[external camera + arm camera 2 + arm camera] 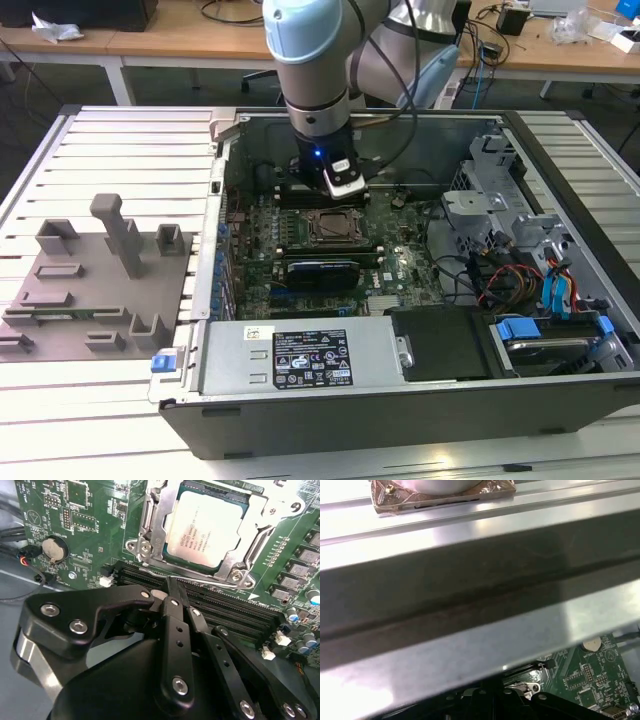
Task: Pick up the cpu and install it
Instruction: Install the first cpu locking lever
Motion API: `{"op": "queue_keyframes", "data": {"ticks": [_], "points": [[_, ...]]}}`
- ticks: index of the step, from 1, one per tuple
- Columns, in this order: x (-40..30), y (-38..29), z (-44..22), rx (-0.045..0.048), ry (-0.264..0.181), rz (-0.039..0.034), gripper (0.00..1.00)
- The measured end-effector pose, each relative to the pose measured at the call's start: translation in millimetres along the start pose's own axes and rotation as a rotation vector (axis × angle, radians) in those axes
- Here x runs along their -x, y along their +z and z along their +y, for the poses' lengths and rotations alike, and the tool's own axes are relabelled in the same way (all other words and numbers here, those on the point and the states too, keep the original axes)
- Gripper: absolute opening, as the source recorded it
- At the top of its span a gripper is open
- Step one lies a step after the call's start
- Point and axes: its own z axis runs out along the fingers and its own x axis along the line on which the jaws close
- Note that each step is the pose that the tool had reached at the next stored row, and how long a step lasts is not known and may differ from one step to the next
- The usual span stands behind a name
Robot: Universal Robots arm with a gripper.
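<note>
Inside the metal socket frame point(150, 530) we see the cpu point(207, 527), flat silver square, faint print | black claw point(172, 587) together, empty.

End effector point(172, 587) fingers together, empty

Pale slatted metal worktable point(120, 150), wooden desks point(180, 30) behind strewn with cables point(232, 10), dark floor point(40, 85) between, even overhead light

Several lines of dark print on the pale silver-white square metal cpu point(207, 530), not legible. White silkscreen marks on the green motherboard point(45, 505), and a black-and-white sticker point(310, 358) on the grey metal power-supply box point(240, 352): both too small to read.
</note>
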Motion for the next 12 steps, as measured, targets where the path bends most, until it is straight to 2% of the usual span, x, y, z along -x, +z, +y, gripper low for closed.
{"op": "queue_keyframes", "data": {"ticks": [6, 12], "points": [[-1.1, 1.0, -1.9, 0.0028, -0.001, -0.009, 0.11], [-0.7, 1.3, -3.7, 0.0041, -0.002, -0.0135, 0.11]]}}
